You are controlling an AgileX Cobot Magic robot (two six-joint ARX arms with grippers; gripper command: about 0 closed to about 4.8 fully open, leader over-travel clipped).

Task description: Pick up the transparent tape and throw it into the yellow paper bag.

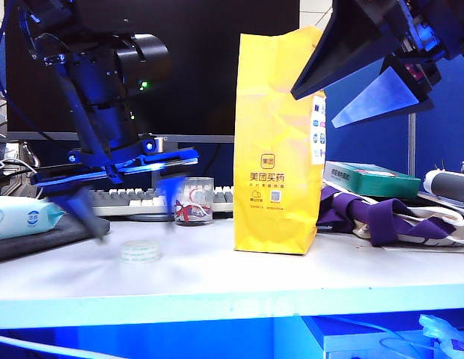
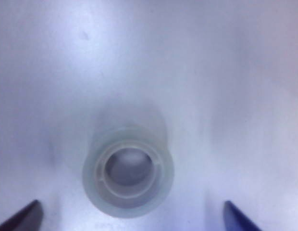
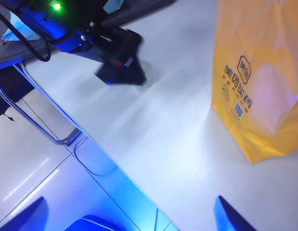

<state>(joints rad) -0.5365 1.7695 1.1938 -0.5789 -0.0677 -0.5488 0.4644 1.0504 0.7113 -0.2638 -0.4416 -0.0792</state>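
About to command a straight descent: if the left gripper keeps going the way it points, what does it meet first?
The transparent tape, lying flat on the table: the open left gripper has a fingertip either side of it, apparently just above.

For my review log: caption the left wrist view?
Left gripper open above the tape roll lying flat on the white table.

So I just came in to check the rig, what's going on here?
The left gripper hangs open just above the transparent tape, which lies flat on the white table, not yet gripped. In the left wrist view the roll sits between the spread fingertips. The yellow paper bag stands upright to the right, and the right gripper waits open, high beside it.
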